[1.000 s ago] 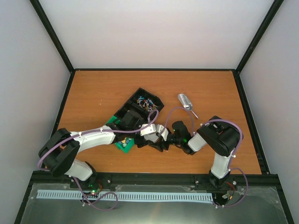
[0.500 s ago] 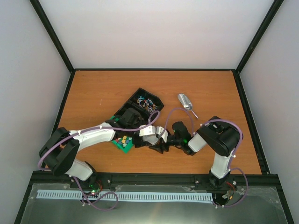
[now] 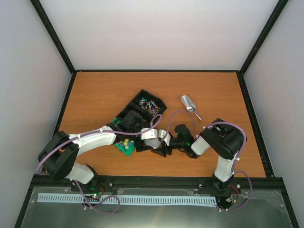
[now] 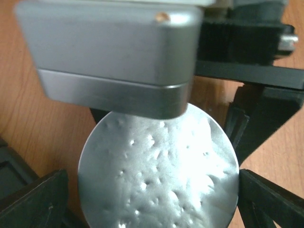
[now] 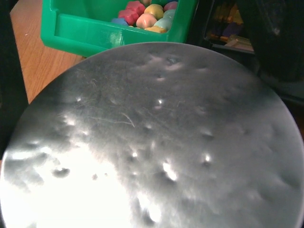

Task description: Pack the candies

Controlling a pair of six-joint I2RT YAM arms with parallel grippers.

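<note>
Since a second ago my left arm has barely moved beside the green bin, the round coloured sweets in it still showing, and has stayed up against the right arm at mid-table.

Both wrists now crowd a metal disc, round and dimpled; I cannot tell whether it is a lid or the end of a tin. The left gripper stands very wide, its fingers flanking the disc's edges, but whether they press on it I cannot tell. The right gripper is level with the disc, which fills its own camera and hides its fingertips, so its grip is unclear too.

The candies, thin wrapped ones, lie in the black tray just behind the arms, with the metal scoop lying apart to its right.

I judge this to be a handover or a two-handed hold of the disc. To do it well I want the left fingers squarely across the widest part, closing gently until it stops slipping, and the other hand releasing only then. The bin sits just beside, so I keep moves small.
</note>
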